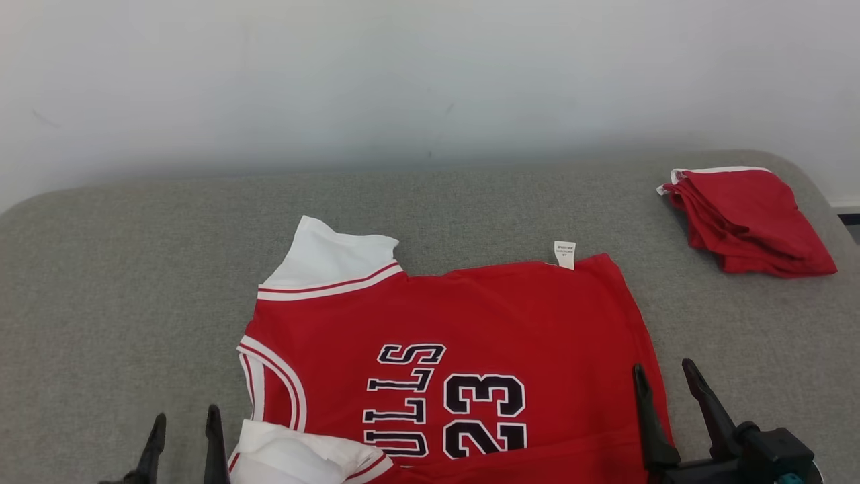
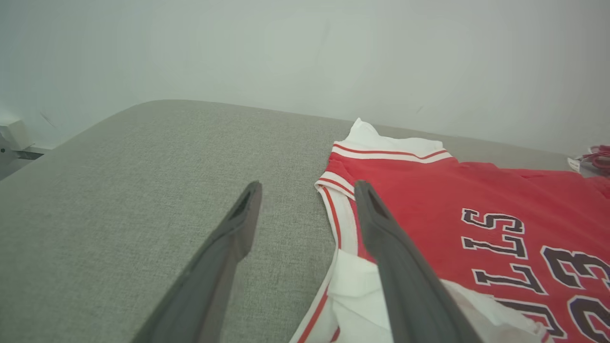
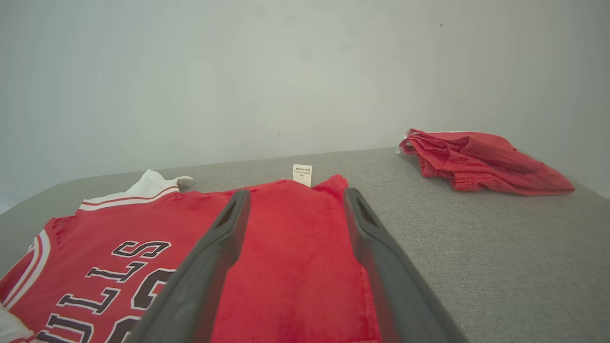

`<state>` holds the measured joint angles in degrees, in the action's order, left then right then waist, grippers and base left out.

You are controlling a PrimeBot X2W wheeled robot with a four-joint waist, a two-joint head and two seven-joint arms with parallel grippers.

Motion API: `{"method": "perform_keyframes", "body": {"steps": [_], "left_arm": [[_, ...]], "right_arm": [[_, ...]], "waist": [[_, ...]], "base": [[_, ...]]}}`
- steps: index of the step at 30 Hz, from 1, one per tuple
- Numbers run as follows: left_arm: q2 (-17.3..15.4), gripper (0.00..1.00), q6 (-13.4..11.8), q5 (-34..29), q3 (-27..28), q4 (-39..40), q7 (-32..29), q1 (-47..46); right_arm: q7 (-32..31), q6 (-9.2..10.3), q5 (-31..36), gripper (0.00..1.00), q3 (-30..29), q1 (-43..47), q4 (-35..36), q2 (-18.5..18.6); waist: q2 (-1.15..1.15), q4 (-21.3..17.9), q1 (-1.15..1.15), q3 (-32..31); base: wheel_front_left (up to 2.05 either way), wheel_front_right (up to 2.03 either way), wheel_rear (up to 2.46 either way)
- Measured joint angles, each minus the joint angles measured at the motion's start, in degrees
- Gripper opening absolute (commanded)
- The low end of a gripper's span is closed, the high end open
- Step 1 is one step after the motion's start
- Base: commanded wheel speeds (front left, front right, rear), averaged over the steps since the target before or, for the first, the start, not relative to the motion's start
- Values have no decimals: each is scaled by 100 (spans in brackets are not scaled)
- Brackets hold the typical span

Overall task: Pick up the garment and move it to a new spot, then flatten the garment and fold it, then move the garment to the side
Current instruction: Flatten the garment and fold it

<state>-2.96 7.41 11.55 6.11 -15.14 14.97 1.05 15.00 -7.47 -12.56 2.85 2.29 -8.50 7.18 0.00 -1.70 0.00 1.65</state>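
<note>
The grey tabletop (image 1: pixel 134 269) carries the garment (image 1: pixel 510 323), a red jersey spread sideways before me, collar to my left, hem to my right. A folded red pile (image 1: pixel 746 218) sits well apart at the far right. My left tool (image 1: pixel 187 413) and right tool (image 1: pixel 663 366) hover at the jersey's left and right ends, fingers apart, holding nothing. I judge flattening is in hand; next, the bunched white sleeve (image 1: pixel 295 457) needs smoothing.
</note>
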Motion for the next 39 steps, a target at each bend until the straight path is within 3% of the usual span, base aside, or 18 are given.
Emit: {"method": "perform_keyframes", "body": {"steps": [7,12,22,29,39], "left_arm": [[-402,100,11,136,-402,-223,5,-862],[-1077,100,11,723,-971,-855,-18,-2025],[-2486,100,13,2454,-2481,-1522,-1421,-4147],[-2983,100,13,3163,-3188,-1896,-1987,-4736],[-3216,100,13,3443,-3605,-2742,-2314,-5427]], "right_arm": [[13,0,2,100,172,-404,-116,19],[13,0,-48,100,344,-1062,-253,20],[13,0,-134,100,602,-2084,-477,-157],[13,0,-163,100,654,-2231,-515,-202],[13,0,-199,100,746,-2472,-512,-258]], "waist": [[0,-155,0,222],[0,-336,1,544],[1,-870,2,1373],[1,-1202,1,1729],[1,-1502,1,2168]], "base": [[0,0,0],[0,0,0],[0,0,0],[0,0,0],[0,0,0]]}}
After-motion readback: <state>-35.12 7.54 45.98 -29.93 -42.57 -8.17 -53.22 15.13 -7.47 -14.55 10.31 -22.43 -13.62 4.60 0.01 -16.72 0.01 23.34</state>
